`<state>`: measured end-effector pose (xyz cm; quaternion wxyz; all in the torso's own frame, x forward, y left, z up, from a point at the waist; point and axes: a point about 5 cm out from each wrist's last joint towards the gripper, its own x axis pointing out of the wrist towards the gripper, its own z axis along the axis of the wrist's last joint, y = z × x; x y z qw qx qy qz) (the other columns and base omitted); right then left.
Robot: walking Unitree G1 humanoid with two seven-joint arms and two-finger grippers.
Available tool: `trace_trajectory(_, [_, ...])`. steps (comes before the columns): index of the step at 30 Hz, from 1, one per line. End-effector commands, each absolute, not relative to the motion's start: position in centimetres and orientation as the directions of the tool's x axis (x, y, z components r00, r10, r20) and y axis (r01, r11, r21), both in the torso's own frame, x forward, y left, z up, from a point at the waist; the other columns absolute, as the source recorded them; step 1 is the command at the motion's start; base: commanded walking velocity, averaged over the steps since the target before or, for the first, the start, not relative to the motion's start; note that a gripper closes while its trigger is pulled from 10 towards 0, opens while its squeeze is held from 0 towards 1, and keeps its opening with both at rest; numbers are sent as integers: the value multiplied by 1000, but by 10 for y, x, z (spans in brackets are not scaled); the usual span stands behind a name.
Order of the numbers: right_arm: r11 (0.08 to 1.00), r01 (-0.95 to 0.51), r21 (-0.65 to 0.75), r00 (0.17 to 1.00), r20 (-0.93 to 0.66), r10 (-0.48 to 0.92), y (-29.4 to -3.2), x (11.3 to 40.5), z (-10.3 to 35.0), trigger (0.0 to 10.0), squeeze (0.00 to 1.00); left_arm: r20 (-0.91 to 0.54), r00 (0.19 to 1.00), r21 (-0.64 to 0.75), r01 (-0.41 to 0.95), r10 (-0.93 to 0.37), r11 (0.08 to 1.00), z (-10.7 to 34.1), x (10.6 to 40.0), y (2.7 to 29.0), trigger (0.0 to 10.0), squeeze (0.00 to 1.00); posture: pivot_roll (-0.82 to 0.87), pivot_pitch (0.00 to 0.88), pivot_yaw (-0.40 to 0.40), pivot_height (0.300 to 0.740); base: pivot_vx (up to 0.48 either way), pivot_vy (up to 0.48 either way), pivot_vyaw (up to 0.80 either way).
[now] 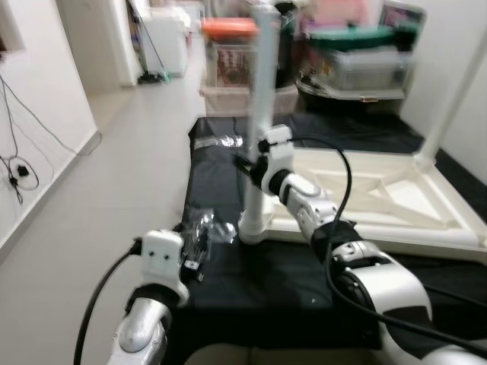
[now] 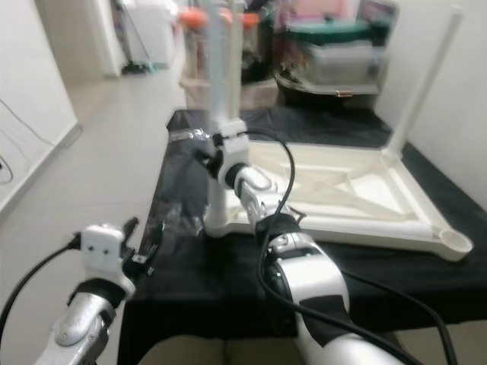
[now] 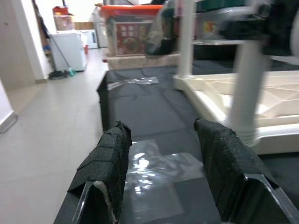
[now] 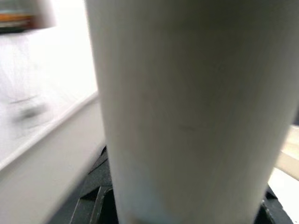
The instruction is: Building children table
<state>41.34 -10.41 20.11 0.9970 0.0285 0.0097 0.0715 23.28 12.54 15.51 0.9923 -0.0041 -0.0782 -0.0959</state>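
Note:
A white children's table top (image 1: 396, 199) lies upside down on a black cloth (image 1: 228, 281). One white leg (image 1: 259, 114) stands upright in its near left corner socket. My right gripper (image 1: 247, 166) is shut on this leg less than halfway up, and the leg (image 4: 187, 112) looms very close in the right wrist view. A second leg (image 2: 422, 84) stands at the far right corner. My left gripper (image 3: 163, 163) is open, low at the cloth's left front edge, over a clear plastic bag (image 3: 154, 172).
Stacked storage boxes (image 1: 365, 65), one with an orange lid (image 1: 228, 29), stand behind the cloth. Pale floor (image 1: 114, 190) stretches to the left towards a hallway. Cables (image 1: 19, 171) hang on the left wall.

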Motion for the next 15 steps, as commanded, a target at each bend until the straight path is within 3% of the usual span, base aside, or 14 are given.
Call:
trace_trajectory(1, [996, 17, 92, 994, -109, -7, -128, 409, 177, 0, 0, 148, 969, 8, 197, -196, 980, 152, 233, 125, 10000, 0, -28, 0, -22, 740, 0, 0, 0])
trace_trajectory(4, [967, 199, 162, 978, -99, -185, -120, 400, 165, 0, 0, 148, 969, 8, 199, -198, 980, 151, 233, 124, 10000, 0, -28, 0, -27, 740, 0, 0, 0])
trace_trajectory(10, [965, 208, 161, 977, -86, -197, -107, 396, 165, 0, 0, 149, 969, 9, 196, -195, 981, 151, 233, 125, 10000, 0, -26, 0, -32, 740, 0, 0, 0])
trace_trajectory(11, [974, 148, 172, 989, -54, -141, -95, 397, 171, 10000, 0, 149, 970, 9, 193, -192, 981, 151, 233, 126, 10000, 0, -6, 0, -32, 740, 0, 0, 0])
trace_trajectory(12, [979, 57, 196, 998, -10, -56, -84, 398, 178, 10000, 0, 147, 970, 10, 192, -191, 981, 150, 233, 127, 10000, 0, 8, 0, -23, 740, 0, 0, 0])
trace_trajectory(14, [979, 57, 196, 998, -10, -56, -84, 398, 178, 10000, 0, 147, 970, 10, 192, -191, 981, 150, 233, 127, 10000, 0, 8, 0, -23, 740, 0, 0, 0])
trace_trajectory(15, [978, 5, 208, 1000, 21, -9, -77, 399, 183, 10000, 1000, 146, 971, 11, 191, -191, 982, 150, 233, 127, 10000, 0, 8, 0, -23, 740, 0, 0, 0])
